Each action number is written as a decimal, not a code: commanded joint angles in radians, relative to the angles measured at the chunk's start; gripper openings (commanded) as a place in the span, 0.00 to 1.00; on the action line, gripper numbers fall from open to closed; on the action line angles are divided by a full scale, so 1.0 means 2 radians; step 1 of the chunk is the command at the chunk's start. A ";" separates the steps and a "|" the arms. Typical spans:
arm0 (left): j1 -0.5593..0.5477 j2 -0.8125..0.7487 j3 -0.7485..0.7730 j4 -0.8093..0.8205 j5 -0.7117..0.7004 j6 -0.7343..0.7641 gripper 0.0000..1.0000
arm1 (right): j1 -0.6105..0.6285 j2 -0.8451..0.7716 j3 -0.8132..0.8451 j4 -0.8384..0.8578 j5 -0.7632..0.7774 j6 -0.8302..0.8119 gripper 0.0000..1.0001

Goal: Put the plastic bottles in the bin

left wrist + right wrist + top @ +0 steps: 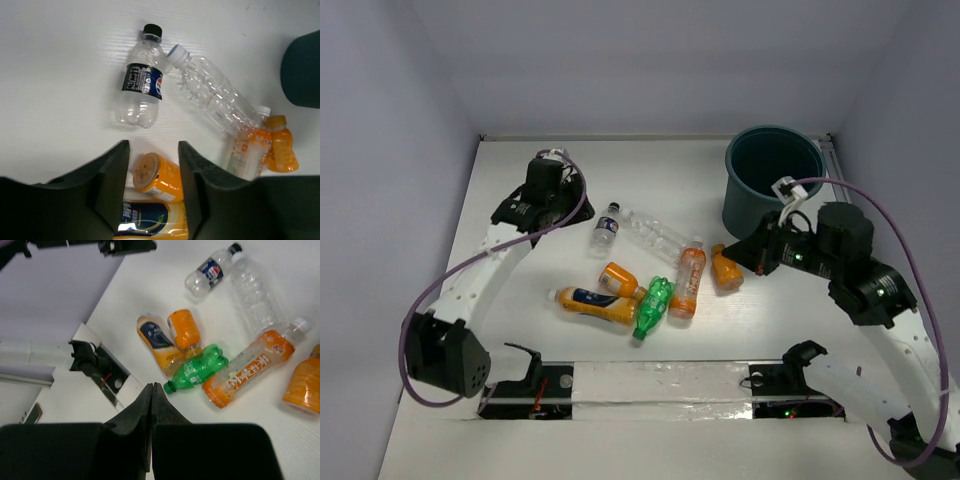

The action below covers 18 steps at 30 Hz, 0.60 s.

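Seven plastic bottles lie loose on the white table. They are a small clear one with a dark label [607,230] [142,85], a longer clear one [655,235] [215,92], and a tall orange one with a white cap [688,278] [250,370]. With them are a green one [653,308] [195,370], an orange one with a dark blue label [590,303] [157,342], and two stubby orange ones [620,280] [725,268]. The dark teal bin [772,175] stands upright at the back right. My left gripper [565,200] [154,150] hangs open and empty, raised left of the bottles. My right gripper [728,250] [152,386] is shut on nothing, just above the right stubby bottle.
Grey walls close in the table on the left, back and right. A taped strip with black mounts [660,385] runs along the near edge between the arm bases. The bin's side [302,70] shows at the right edge of the left wrist view.
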 commanded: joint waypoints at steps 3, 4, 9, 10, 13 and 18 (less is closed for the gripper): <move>-0.003 0.078 0.066 0.022 -0.024 0.058 0.52 | 0.071 0.019 -0.020 0.046 0.079 0.010 0.00; -0.003 0.094 0.076 0.013 -0.023 0.063 0.54 | 0.075 0.020 -0.025 0.049 0.082 0.013 0.00; -0.003 0.188 0.115 0.007 -0.006 0.083 0.61 | 0.094 0.031 -0.042 0.048 0.096 0.012 0.00; -0.003 0.198 0.118 0.007 0.000 0.091 0.61 | 0.094 0.033 -0.045 0.049 0.106 0.010 0.00; -0.003 0.240 0.139 -0.002 0.013 0.105 0.62 | 0.094 0.047 -0.049 0.059 0.116 0.003 0.00; -0.003 0.280 0.158 -0.006 0.031 0.124 0.65 | 0.098 0.099 -0.022 0.046 0.133 -0.027 0.00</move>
